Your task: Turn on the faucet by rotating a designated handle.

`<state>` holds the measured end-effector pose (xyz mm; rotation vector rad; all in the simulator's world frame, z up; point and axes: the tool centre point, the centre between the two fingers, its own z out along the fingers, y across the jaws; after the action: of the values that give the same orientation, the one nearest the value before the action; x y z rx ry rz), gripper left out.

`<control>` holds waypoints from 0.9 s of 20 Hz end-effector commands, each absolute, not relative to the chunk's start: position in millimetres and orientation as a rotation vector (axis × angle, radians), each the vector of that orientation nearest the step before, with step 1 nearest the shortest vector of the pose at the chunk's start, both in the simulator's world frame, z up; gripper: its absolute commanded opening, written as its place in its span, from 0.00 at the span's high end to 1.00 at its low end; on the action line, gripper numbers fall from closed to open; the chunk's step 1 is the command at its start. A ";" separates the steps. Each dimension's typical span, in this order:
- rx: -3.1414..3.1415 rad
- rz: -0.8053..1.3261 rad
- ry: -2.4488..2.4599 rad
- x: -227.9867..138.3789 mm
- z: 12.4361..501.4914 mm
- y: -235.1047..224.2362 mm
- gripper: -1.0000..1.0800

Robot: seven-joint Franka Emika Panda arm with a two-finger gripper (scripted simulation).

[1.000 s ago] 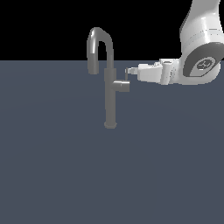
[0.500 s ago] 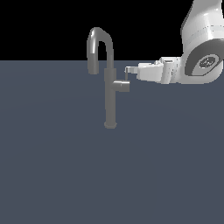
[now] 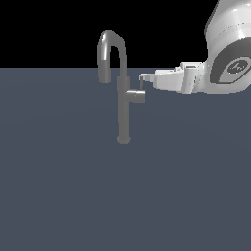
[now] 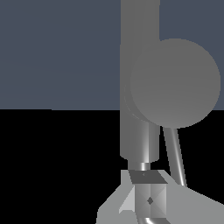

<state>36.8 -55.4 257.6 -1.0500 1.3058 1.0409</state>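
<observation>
wrist view puts the gripper (image 4: 148, 199) nearest, its pale fingertip blocks just beside the thin lever rod of the handle (image 4: 175, 83), whose round grey stub end fills much of the frame. behind it rises the grey column of the faucet (image 4: 139, 43). exterior view shows the gripper (image 3: 143, 78) reaching in from the exterior view's right to the handle (image 3: 136, 95), at the lever's tip; whether the fingers are apart or together cannot be told. the faucet (image 3: 123, 108) stands on a flat slate-blue surface (image 3: 63, 196), its hooked spout curving toward the exterior view's left.
</observation>
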 end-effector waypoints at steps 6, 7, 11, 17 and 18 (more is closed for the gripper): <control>-1.051 1.049 1.303 11.1 258.2 -49.9 1.00; -1.051 1.050 1.302 7.8 258.3 -49.0 1.00; -1.054 1.039 1.300 7.7 256.9 -48.9 1.00; -1.052 1.048 1.301 -14.8 243.9 -44.1 1.00; -1.052 1.049 1.302 -18.7 241.7 -43.3 1.00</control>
<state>-7.8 -45.4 252.6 -1.0602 1.2911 1.0304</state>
